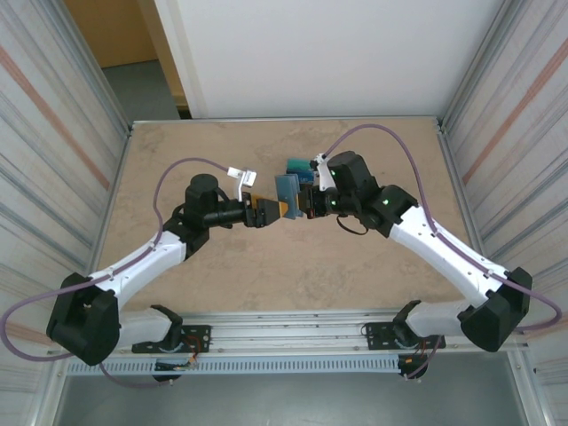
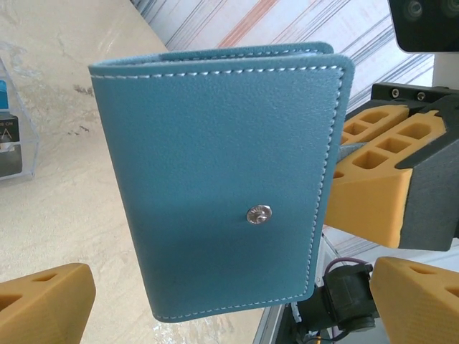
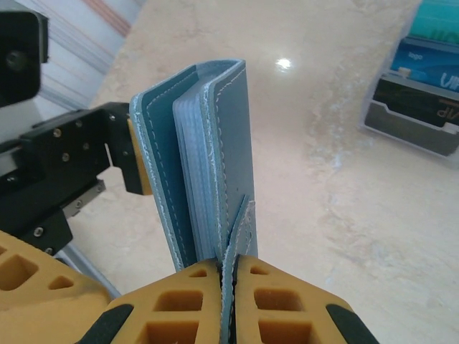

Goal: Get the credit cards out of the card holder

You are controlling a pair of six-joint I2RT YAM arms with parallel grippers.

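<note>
Card holder: The card holder [image 1: 287, 190] was held off the surface [image 1: 266, 275], upright near its centre between the two arms. Its covers were nearly shut, with the fold at the end away from the right gripper.
Right gripper: The right gripper [image 3: 226, 283] stood at 3 o'clock of the holder in the top view. It was clenched on the holder's open edge and its strap [image 3: 240, 215]. It was judged to be the fixed clamp, presenting the holder to the other arm.
Left gripper: The left gripper [image 1: 266, 211] stood at 9 o'clock and was released. Its fingers [image 2: 43, 304] were spread wide to either side of the outer cover and were clear of it in its own wrist view. It was judged to be placed to take a hold.
Snap stud: The snap stud [image 2: 258, 213] sat at 5 o'clock of the cover's centre, so the outer face was toward the left arm, not the slots.
Credit cards: Several credit cards [image 3: 423, 61] stood on edge in a small clear tray [image 3: 409, 125], which rested on the surface near the holder at 12 o'clock. The tray was judged to be where removed cards are put.
Holder contents: Pale layered edges showed between the covers. It could not be told whether they were cards or slot edges.
Risk: The clamp held a thin edge, so a pull from the left could twist the holder loose.
</note>
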